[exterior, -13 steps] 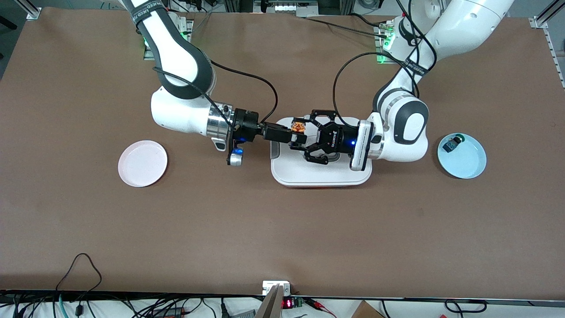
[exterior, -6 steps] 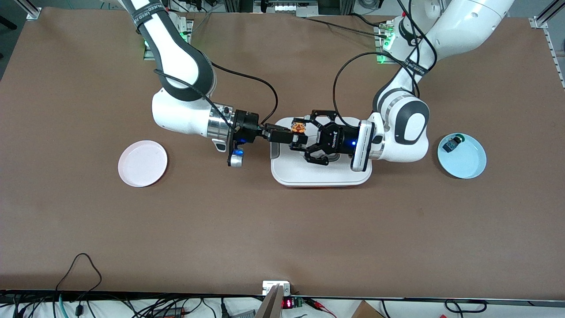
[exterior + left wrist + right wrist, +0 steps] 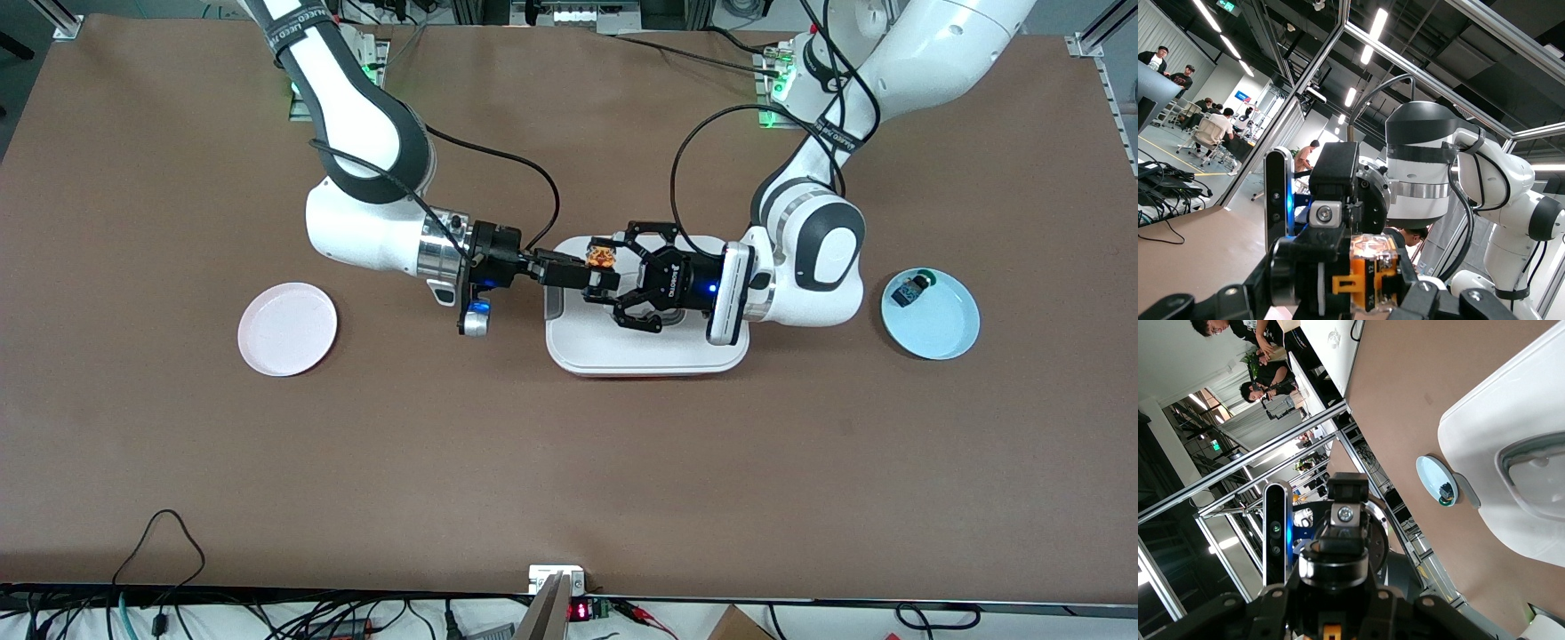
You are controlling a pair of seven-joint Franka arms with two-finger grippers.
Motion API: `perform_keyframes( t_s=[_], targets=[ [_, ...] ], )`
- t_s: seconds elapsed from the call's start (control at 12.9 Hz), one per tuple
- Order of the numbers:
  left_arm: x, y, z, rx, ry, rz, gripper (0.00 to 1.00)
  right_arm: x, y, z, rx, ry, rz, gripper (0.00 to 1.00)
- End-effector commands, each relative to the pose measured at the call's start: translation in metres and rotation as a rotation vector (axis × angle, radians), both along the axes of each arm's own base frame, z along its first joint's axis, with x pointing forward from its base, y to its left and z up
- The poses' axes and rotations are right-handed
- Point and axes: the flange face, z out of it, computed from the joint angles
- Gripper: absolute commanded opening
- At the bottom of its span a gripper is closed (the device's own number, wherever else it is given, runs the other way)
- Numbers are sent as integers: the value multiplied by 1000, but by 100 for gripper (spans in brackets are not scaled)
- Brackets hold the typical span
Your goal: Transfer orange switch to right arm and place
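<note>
Over the white tray, our left gripper jaws grip the orange switch. Our right gripper jaws appear closed on it too. If the left releases before that hold is firm, the switch could drop.

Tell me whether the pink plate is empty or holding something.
Empty: the pink plate shows only bare surface in the front view, toward the left arm's end.

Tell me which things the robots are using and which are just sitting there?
Using:
- orange switch, held over the white tray
- left tool
- right tool

Just sitting:
- pink plate
- blue plate, holding a small black part
</note>
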Motion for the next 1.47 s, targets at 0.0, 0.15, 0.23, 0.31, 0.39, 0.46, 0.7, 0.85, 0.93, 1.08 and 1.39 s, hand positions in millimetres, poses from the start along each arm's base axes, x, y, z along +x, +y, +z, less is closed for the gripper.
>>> perform_keyframes(
  t_s=[0.0, 0.15, 0.23, 0.31, 0.39, 0.46, 0.7, 0.85, 0.93, 1.08, 1.39],
  targets=[
    [-4, -10, 1, -19, 9, -5, 100, 8, -2, 4, 13, -22, -10, 0],
    [-3, -8, 3, -22, 28, -11, 100, 9, -3, 4, 13, -21, -12, 0],
    [-2, -6, 4, -24, 46, -15, 100, 9, -4, 5, 15, -21, -13, 0],
    [-1, -3, 6, -29, 70, -24, 100, 9, -4, 5, 16, -17, -11, 0],
    [-1, 0, 9, -38, 99, -44, 100, 12, -6, 9, 26, -22, -1, 0],
    [1, 5, 14, -37, 111, -47, 100, 15, -10, 11, 37, -20, 11, 0],
    [4, 14, 31, -8, 177, -73, 100, 24, -26, 14, 25, -31, 34, 0],
    [3, 18, 52, 27, 249, -105, 100, 29, -38, 13, 3, -27, 73, 0],
    [3, 20, 66, 54, 290, -124, 100, 33, -47, 12, -16, -32, 104, 0],
    [7, 33, 87, 142, 360, -157, 100, 41, -69, 11, -48, -46, 147, 0],
    [3, 57, 113, 470, 496, -205, 100, 54, -132, 10, -169, 7, 267, 0]
  ],
)
